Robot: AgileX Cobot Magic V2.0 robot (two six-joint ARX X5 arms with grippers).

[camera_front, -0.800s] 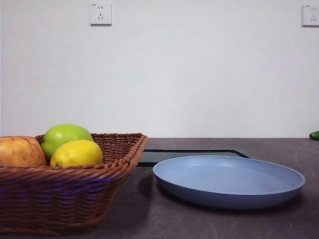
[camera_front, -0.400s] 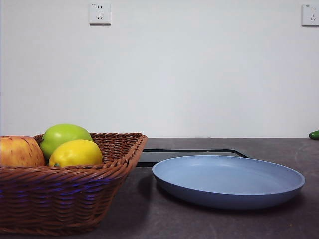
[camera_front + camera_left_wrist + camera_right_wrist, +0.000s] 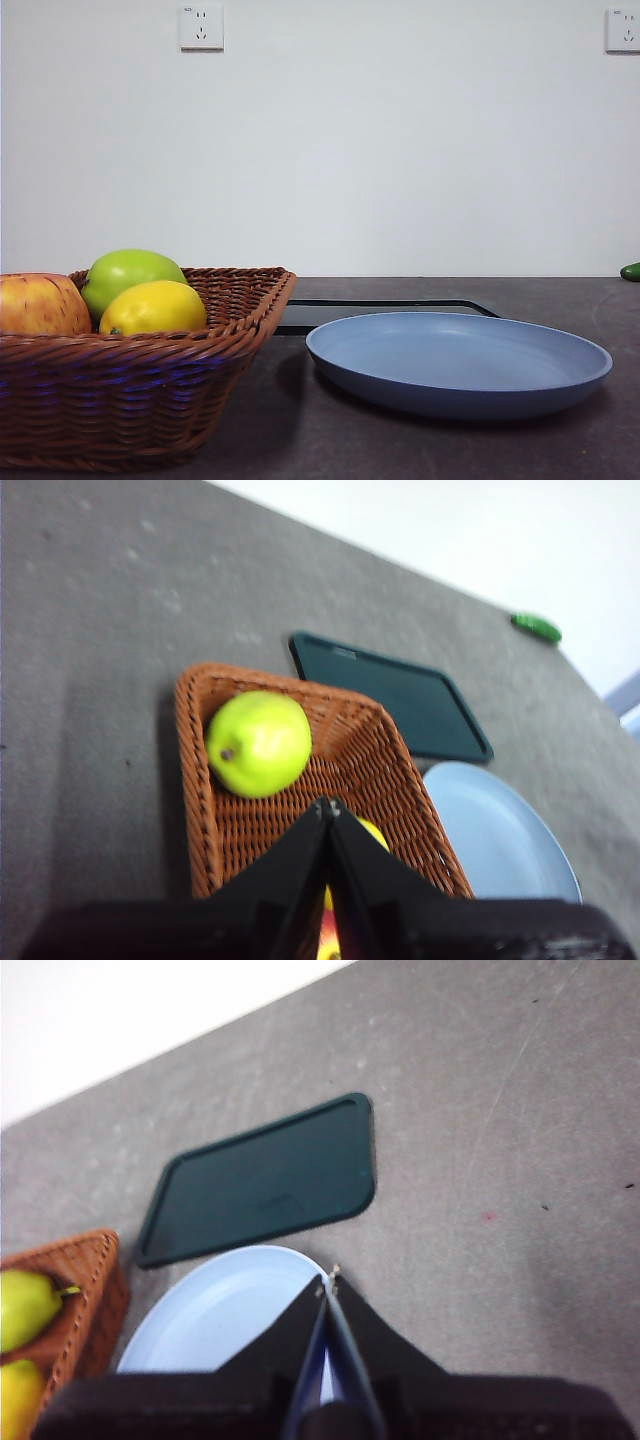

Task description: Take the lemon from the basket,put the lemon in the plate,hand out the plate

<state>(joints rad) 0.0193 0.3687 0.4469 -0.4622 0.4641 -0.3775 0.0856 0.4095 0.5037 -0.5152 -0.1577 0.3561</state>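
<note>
Lemon [image 3: 153, 307] sits in the basket [image 3: 130, 400] beside the empty plate [image 3: 458, 362], handy for a short carry, with the left gripper [image 3: 328, 805] overhead and right gripper [image 3: 328, 1278] over the plate, both jaws pinched together on nothing.

Each claw [image 3: 328, 815] has two tapering matte-black jaws.

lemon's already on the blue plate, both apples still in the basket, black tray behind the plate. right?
Not quite. The lemon is in the basket, beside the green apple and the red-yellow apple; the blue plate holds nothing, as the front view shows. The black tray does lie behind the plate.
</note>
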